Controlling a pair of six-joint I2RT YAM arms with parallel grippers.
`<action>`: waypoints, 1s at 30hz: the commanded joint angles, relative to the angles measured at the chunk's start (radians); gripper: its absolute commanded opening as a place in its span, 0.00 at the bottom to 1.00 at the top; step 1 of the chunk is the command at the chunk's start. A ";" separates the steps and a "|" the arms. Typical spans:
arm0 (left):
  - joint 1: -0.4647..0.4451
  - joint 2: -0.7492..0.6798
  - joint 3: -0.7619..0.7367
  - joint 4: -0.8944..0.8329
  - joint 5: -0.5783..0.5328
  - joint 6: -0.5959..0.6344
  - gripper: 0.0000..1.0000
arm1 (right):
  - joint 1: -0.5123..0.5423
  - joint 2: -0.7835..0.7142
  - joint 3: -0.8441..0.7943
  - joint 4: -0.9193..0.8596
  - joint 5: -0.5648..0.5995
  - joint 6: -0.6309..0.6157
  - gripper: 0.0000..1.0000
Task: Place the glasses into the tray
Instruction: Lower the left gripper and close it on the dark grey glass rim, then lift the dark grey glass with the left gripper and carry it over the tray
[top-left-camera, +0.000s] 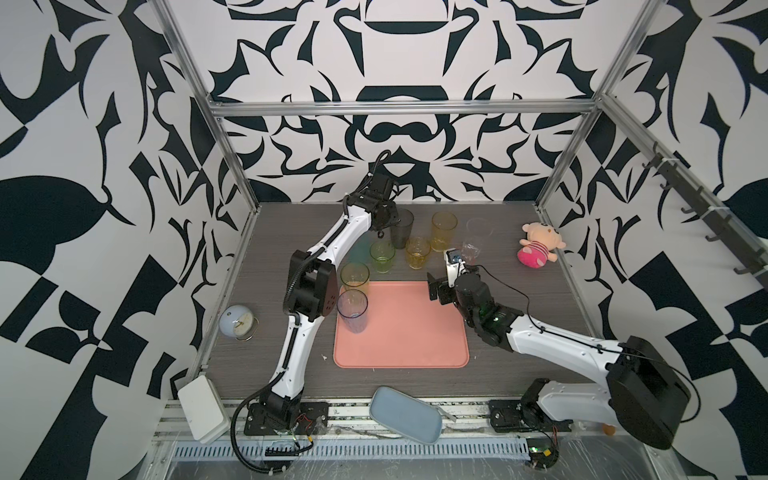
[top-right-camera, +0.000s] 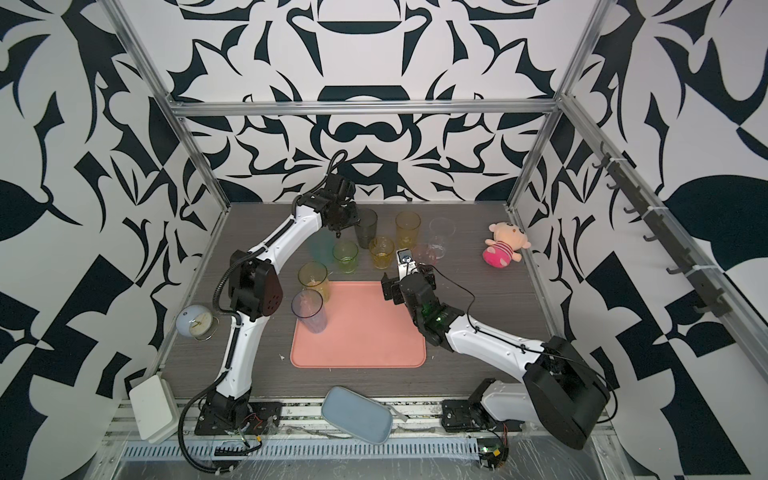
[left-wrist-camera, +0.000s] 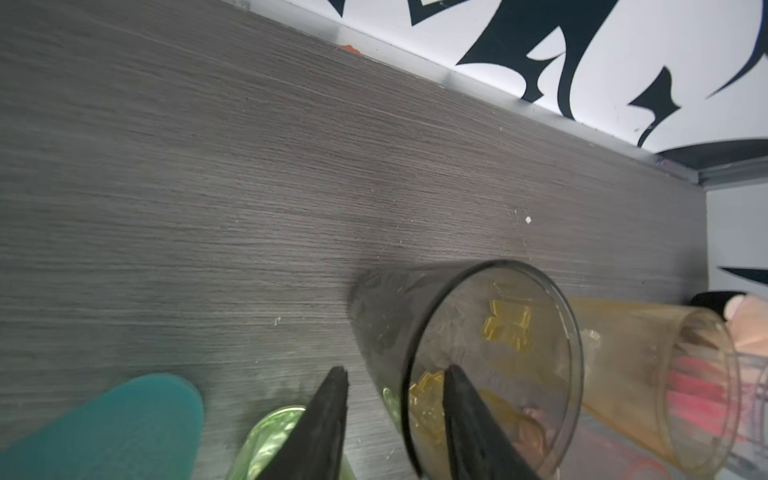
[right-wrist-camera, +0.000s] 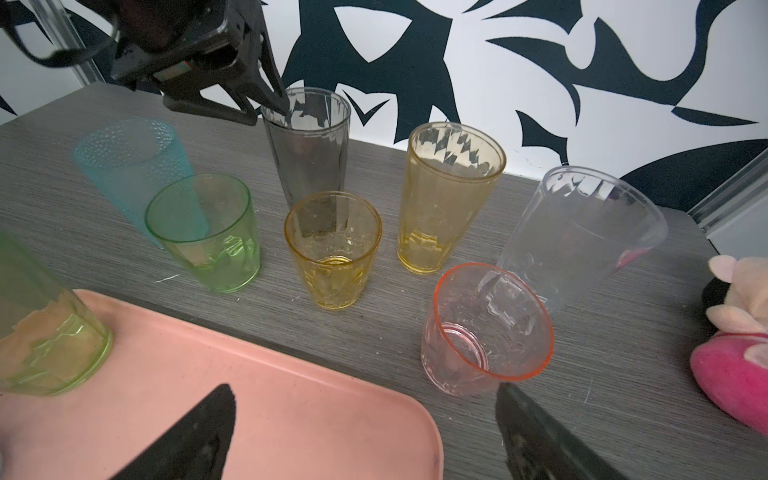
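A pale blue-grey oblong dish (top-left-camera: 405, 419) rests on the front rail at the near edge of a grey wood-grain table (top-left-camera: 519, 332). An aluminium frame (top-left-camera: 399, 109) and black-and-white patterned walls (top-left-camera: 395, 137) box the table in. The flat salmon-pink rectangular tray (top-left-camera: 407, 332) lies on it, sides square with the table's edges. A tall see-through yellow-green tumbler (top-left-camera: 355, 276) and a tall blue tumbler (top-left-camera: 353, 311) stand upright along the tray's left side.

Seven more stand on the table behind the tray, mouths up, long axes vertical: a teal tumbler (right-wrist-camera: 133, 166), short green tumbler (right-wrist-camera: 208, 232), smoky grey tumbler (right-wrist-camera: 309, 153), short amber tumbler (right-wrist-camera: 332, 253), tall orange tumbler (right-wrist-camera: 449, 199), clear tumbler (right-wrist-camera: 582, 237) and short pink tumbler (right-wrist-camera: 486, 328).

The left pincer (left-wrist-camera: 397, 370) is partly open, with one finger inside the smoky grey tumbler's rim and one outside, not yet pressed on it. The right pincer (right-wrist-camera: 365, 388) gapes wide and empty above the tray's far right corner, near the short pink tumbler.
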 joint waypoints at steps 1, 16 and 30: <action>0.007 0.039 0.039 -0.008 0.010 -0.005 0.38 | 0.004 -0.028 0.007 0.043 0.011 0.008 1.00; 0.018 0.052 0.032 -0.014 -0.001 -0.003 0.14 | 0.004 -0.022 0.010 0.043 -0.001 0.008 0.99; 0.035 -0.001 -0.008 0.004 -0.010 0.001 0.00 | 0.004 -0.009 0.019 0.038 -0.015 0.005 0.98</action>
